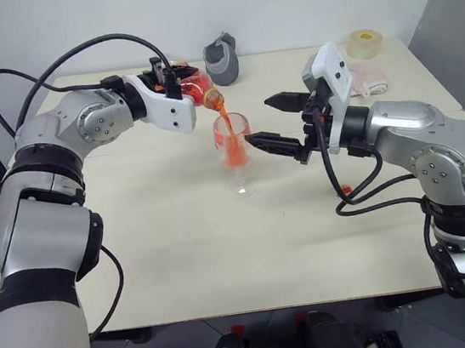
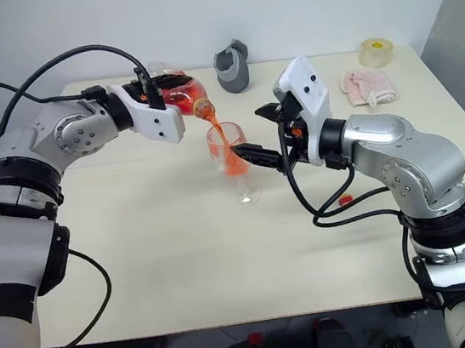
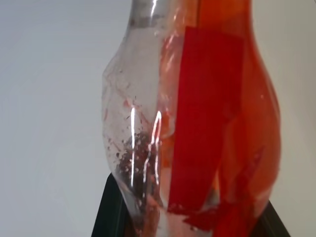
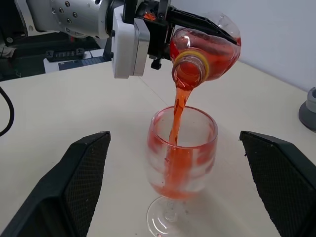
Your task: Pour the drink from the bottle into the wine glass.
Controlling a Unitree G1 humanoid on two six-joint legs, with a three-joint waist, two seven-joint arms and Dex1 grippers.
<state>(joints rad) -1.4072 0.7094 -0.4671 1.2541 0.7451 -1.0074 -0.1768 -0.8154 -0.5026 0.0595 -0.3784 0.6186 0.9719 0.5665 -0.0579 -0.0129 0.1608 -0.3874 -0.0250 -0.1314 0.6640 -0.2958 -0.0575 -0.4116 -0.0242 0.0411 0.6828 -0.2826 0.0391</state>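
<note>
L fingers [image 4: 163, 12] clamp bottle [image 4: 205, 47] | R-wrist: drink [image 4: 175, 118] streams into wine glass [image 4: 181, 158]

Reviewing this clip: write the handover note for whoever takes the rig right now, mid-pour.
Left pincer: shut on the bottle, tipped mouth-down above the wine glass.
Right pincer: open, fingertips just short of the glass, not touching it.
Things: glass upright on the table; the drink streams from the bottle mouth into the bowl.
Done: bottle opened, lifted, tilted; glass partly filled.
Left: finish pouring, since some drink remains in the bottle, then right it and set it down.
</note>
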